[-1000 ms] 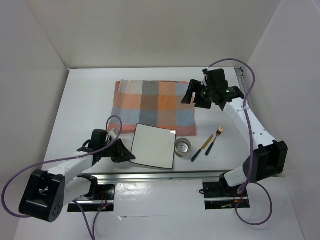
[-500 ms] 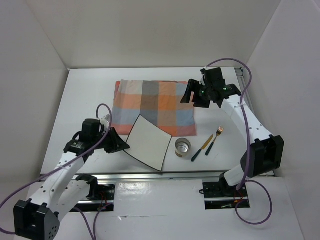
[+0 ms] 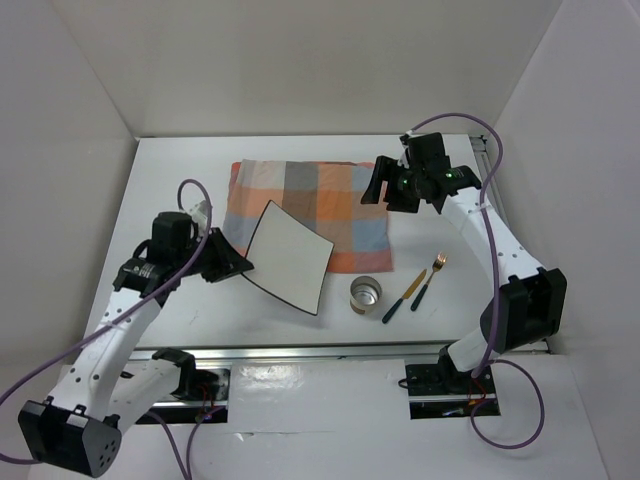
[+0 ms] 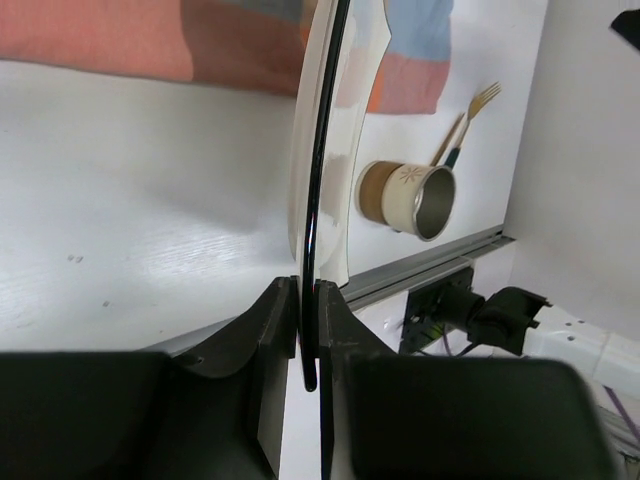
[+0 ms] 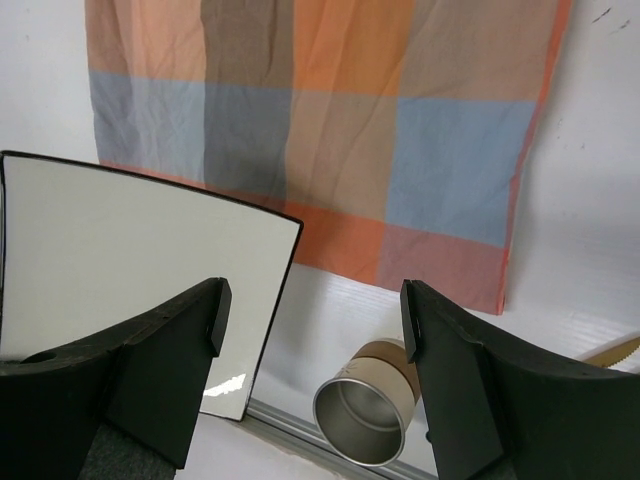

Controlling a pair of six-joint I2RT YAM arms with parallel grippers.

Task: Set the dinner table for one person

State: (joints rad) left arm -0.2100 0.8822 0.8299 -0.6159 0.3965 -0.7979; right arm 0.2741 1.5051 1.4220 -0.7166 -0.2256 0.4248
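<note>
1. Left gripper [image 3: 228,264], in the top view, pinches the near-left edge of a square white plate with a thin black rim [image 3: 288,255]. The plate is held tilted over the large white dinner table [image 3: 160,190], and its far edge overlaps an orange, grey and blue checked cloth [image 3: 330,195]. The right gripper [image 3: 390,186] hovers by the cloth's right end. A small metal-lined cup [image 3: 366,294], a dark-handled knife [image 3: 403,297] and a fork [image 3: 428,281] lie near right.
2. The left wrist view shows the grip: both fingers [image 4: 275,340] are narrowed onto the rim, with the plate edge-on.
3. The right wrist view shows the right gripper's fingers spread wide and holding nothing above cloth, plate and cup.
</note>
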